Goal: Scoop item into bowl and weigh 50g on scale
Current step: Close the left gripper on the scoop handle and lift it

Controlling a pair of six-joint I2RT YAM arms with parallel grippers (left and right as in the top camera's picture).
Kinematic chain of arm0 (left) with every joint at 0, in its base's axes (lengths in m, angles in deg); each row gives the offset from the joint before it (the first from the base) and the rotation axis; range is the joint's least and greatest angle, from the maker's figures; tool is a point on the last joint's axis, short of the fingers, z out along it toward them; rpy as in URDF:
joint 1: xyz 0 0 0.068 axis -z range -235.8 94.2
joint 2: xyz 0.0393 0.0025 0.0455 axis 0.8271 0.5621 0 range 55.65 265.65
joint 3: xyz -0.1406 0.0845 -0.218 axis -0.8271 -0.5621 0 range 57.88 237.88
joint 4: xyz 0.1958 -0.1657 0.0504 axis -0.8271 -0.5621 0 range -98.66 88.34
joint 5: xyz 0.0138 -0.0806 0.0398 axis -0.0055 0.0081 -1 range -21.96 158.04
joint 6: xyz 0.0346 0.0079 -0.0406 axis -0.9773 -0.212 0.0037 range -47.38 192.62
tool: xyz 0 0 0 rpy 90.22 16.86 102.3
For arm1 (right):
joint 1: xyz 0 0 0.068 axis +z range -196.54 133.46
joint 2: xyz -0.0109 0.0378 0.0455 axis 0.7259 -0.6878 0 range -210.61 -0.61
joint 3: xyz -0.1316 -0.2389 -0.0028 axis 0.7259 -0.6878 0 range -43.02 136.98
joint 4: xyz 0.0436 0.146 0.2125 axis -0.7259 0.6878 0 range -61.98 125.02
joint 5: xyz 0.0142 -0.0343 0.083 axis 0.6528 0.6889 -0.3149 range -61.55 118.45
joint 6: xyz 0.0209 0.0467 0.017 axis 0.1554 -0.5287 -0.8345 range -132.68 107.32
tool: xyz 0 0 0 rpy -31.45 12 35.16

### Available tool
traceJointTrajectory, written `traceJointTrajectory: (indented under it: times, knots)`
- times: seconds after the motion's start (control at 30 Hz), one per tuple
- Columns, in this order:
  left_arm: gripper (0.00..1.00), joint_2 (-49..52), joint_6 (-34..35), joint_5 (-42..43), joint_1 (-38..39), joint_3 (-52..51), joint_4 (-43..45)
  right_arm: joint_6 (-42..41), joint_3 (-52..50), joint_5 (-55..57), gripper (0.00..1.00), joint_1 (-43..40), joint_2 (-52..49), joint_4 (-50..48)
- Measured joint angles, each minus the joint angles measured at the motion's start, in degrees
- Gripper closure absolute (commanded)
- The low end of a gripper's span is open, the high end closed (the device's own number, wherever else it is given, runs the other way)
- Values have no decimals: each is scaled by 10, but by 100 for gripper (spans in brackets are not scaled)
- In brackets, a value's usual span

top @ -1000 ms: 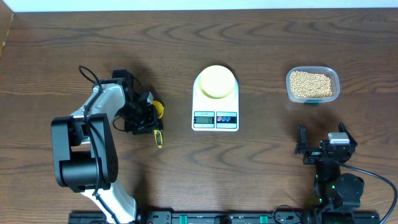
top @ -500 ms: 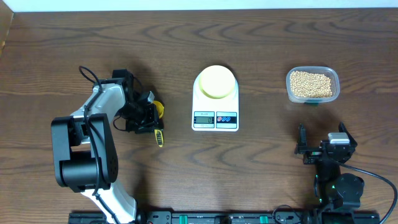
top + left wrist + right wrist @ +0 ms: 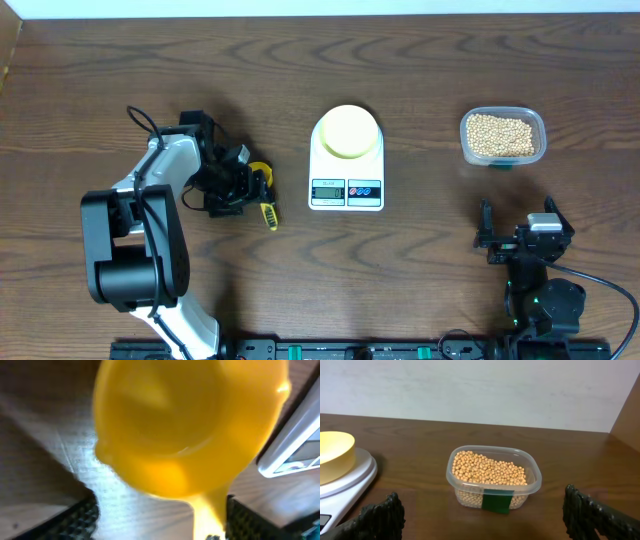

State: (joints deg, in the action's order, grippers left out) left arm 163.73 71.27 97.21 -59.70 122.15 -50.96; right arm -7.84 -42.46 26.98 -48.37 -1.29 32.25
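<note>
Bowl [image 3: 346, 131] on scale [image 3: 346, 172] at table centre, with scoop [image 3: 267, 210] left of it and tub [image 3: 540, 126] holding beans [image 3: 500, 136] at right.

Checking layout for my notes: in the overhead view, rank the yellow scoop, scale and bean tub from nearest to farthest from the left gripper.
1. The yellow scoop, right beside the left gripper.
2. The scale, table centre.
3. The bean tub, far right side.
</note>
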Motion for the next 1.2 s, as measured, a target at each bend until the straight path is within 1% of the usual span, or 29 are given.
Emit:
traceJointTrajectory:
  times: [0.03, 0.2, 0.27, 0.43, 0.5, 0.6, 0.7, 0.8, 0.9, 0.97, 1.0, 1.07, 1.13, 1.2]
  knots:
    - [9, -1, -1, 2, 0, 0, 0, 0, 0, 0, 1, 0, 0, 0]
    - [9, -2, -2, 9, 0, 0, 0, 0, 0, 0, 1, 0, 0, 0]
    - [11, -2, -2, 10, 0, 0, 0, 0, 0, 0, 1, 0, 0, 0]
    - [12, -2, 0, 9, 0, 0, 0, 0, 0, 0, 1, 0, 0, 0]
    - [16, -2, 9, 9, 2, 0, -2, 0, 0, 0, 1, 0, 0, 0]
    - [16, -2, 17, 5, 18, 0, -10, 0, 0, 0, 1, 0, 0, 0]
    - [15, -2, 27, 5, 54, -1, -11, 0, 0, 0, 1, 0, 0, 0]
    - [15, -2, 46, 5, 81, -5, 1, 0, 0, 0, 1, 0, 0, 0]
    - [16, -7, 66, 7, 92, -12, 14, 0, 0, 0, 1, 0, 0, 0]
    - [21, -13, 76, 7, 94, -20, 24, 0, 0, 0, 1, 0, 0, 0]
    - [28, -15, 78, 7, 94, -23, 28, 0, 0, 0, 1, 0, 0, 0]
    - [37, -18, 83, 8, 94, -30, 37, 0, 0, 0, 1, 0, 0, 0]
    - [41, -18, 88, 7, 94, -35, 43, 0, 0, 0, 1, 0, 0, 0]
    - [41, -18, 91, 5, 94, -37, 46, 0, 0, 0, 1, 0, 0, 0]
